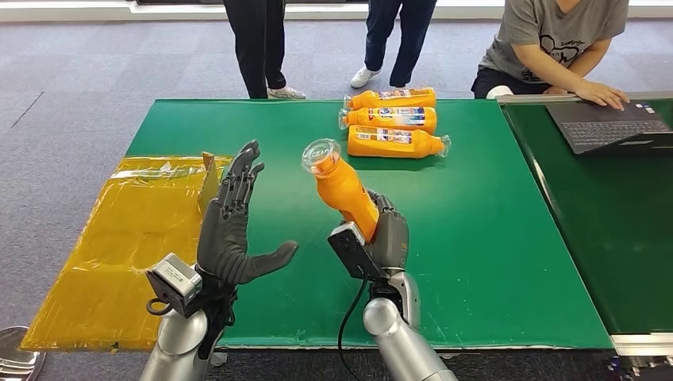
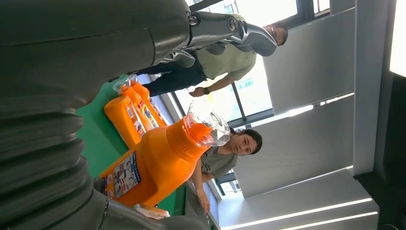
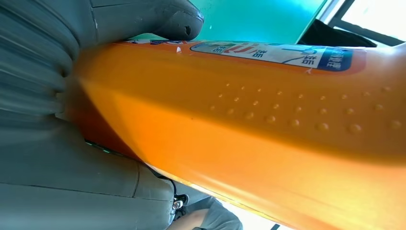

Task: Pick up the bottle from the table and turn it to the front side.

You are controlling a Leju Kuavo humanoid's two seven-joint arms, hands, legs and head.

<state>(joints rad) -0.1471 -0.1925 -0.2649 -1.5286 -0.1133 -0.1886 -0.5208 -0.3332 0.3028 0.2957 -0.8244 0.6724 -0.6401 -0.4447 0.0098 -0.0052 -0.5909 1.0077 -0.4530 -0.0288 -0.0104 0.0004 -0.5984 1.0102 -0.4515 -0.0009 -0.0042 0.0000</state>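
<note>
The right hand [image 1: 386,238] gripped the orange bottle [image 1: 343,187] by its lower body, lifted off the green worktop [image 1: 492,238] at centre frame, clear cap tilted toward the upper left. The left hand [image 1: 230,230] stood beside it, holding nothing, fingers [image 1: 242,178] spread and upright. The bottle looked stiff, light plastic with a smooth, likely slippery skin; its dimpled side panel probably offered the surest hold.

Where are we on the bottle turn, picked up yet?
Pickup looks done: the right hand grips the orange bottle off the green table, tilted, clear cap up. In hand: the left hand is open beside it, not touching. Left: whether its label now faces front is unclear.
</note>
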